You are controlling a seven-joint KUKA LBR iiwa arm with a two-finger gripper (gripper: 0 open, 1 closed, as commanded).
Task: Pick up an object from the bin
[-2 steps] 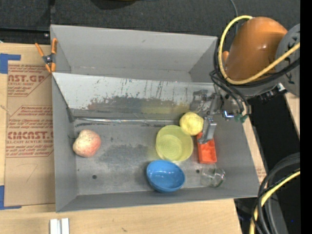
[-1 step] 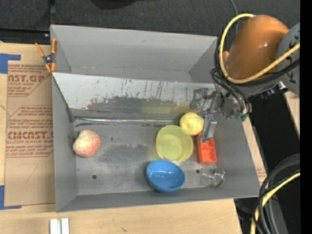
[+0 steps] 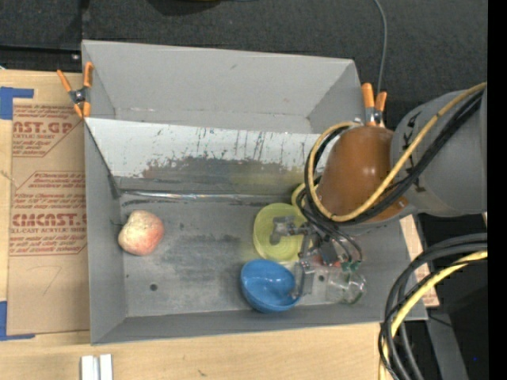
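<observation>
My gripper (image 3: 307, 253) is low in the bin's front right part, under the orange wrist cover. It sits between a yellow-green bowl (image 3: 273, 232) to its left and a blue bowl (image 3: 268, 285) below and to its left, touching or overlapping the edges of both. A clear plastic cup (image 3: 346, 286) lies just to its right against the bin's right wall. The gripper's own parts and cables hide its tips.
A pink and cream ball that looks like an apple (image 3: 141, 233) lies alone near the left wall. The bin's sloped back wall rises behind the yellow-green bowl. Bare floor stretches between the ball and the bowls.
</observation>
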